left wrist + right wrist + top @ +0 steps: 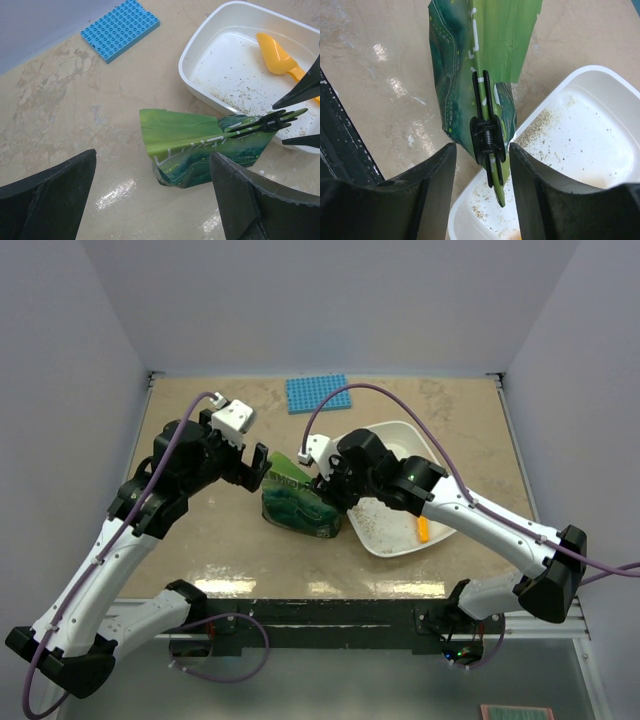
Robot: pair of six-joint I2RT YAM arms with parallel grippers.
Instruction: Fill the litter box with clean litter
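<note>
Seen from above, two robot arms work on a beige marbled counter [75, 110]. A green foil bag [185, 137] rests on the counter just beside the white litter box [235, 55], with its folded top reaching over the near rim. A black spring clip [489, 134] pinches that top shut.

The right hand [482, 147] is half open. Its two dark fingers [435, 190] flank the clip, one almost touching it and the other with a thin gap, so nothing is gripped yet. The left hand [152, 157] hovers wide open and empty, near the bag's other end.

The litter box is close to empty. Only a thin scatter of the clean litter [235, 95] speckles its floor, thickest along the wall next to the bag, and there is no heap. An orange scoop [277, 52] lies inside toward the far side. A blue studded mat [120, 30] sits well apart, at the back of the counter.

The bulk of the litter is probably in the bag, though it cannot be seen. If so, the bag should handle like a soft sack — crinkly, slick foil that sags and shifts its weight when tilted. The clip is the one stiff part, so pinching its handles looks like the way to free the top. The bag's lower body seems the better hold for lifting, because the thin folded top could slip or tear. Loose granules pour fast and scatter easily.
</note>
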